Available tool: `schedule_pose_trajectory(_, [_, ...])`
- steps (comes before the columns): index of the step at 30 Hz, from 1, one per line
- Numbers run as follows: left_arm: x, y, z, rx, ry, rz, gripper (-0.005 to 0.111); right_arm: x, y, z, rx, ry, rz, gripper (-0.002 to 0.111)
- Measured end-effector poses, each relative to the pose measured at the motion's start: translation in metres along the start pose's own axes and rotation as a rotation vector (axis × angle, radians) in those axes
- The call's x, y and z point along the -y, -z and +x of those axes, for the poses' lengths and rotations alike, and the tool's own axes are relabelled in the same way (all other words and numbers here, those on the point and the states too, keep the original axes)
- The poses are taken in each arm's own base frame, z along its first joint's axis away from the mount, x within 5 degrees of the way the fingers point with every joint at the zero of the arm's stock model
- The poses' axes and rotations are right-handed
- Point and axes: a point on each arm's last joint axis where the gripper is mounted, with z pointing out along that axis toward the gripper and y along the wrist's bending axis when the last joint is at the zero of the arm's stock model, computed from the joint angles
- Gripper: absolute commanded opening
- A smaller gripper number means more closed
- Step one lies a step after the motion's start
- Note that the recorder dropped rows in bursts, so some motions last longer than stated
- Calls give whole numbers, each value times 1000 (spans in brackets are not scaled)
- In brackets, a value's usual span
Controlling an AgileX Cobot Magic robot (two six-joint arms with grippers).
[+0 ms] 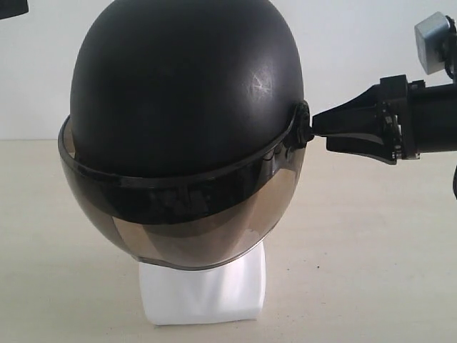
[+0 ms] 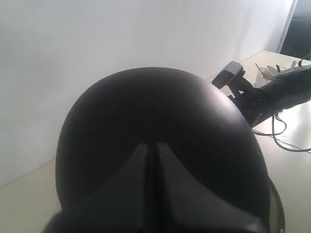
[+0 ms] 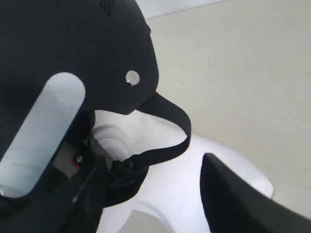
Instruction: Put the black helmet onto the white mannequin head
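Observation:
The black helmet (image 1: 186, 86) sits over the white mannequin head, of which only the blocky neck base (image 1: 203, 293) shows below the smoky visor (image 1: 186, 221). My right gripper (image 1: 318, 132) reaches in from the right, its tips at the helmet's side pivot knob. In the right wrist view its jaws stand wide apart: one finger lies over the helmet shell (image 3: 73, 39), the other over the white neck (image 3: 194, 184), and the chin strap (image 3: 170, 116) hangs between them. My left gripper (image 2: 151, 145) is shut, fingers together left of the helmet. Only its tip shows in the exterior view.
The head stands on a beige table (image 1: 371, 271) before a white wall. Cables (image 2: 282, 141) lie on the table past the right arm (image 2: 286, 90). My left gripper's tip shows at the exterior view's top left corner.

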Motion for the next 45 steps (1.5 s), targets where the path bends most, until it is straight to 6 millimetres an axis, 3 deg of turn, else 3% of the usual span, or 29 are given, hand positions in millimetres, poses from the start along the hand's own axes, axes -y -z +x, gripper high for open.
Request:
schedule_pose_trajectory(6, [-1, -9, 4, -17, 6, 31, 4, 1, -3, 0, 8, -52, 31, 56])
schedule_pose_trajectory(12, [-1, -18, 7, -30, 13, 54, 4, 4, -3, -1, 17, -74, 58, 44])
schedule_pose_trajectory(26, [-1, -28, 11, -46, 1, 79, 4, 8, -3, -3, 42, -116, 99, 43])
schedule_pose_trajectory(28, [-1, -28, 11, -46, 1, 79, 4, 9, -2, -3, 51, -125, 109, 44])
schedule_pose_trajectory(33, [-1, -28, 11, -46, 1, 79, 4, 6, -10, -2, 47, -128, 113, 59])
schedule_pose_trajectory(45, [-1, -28, 11, -45, -1, 79, 4, 5, -22, 1, 43, -177, 136, 58])
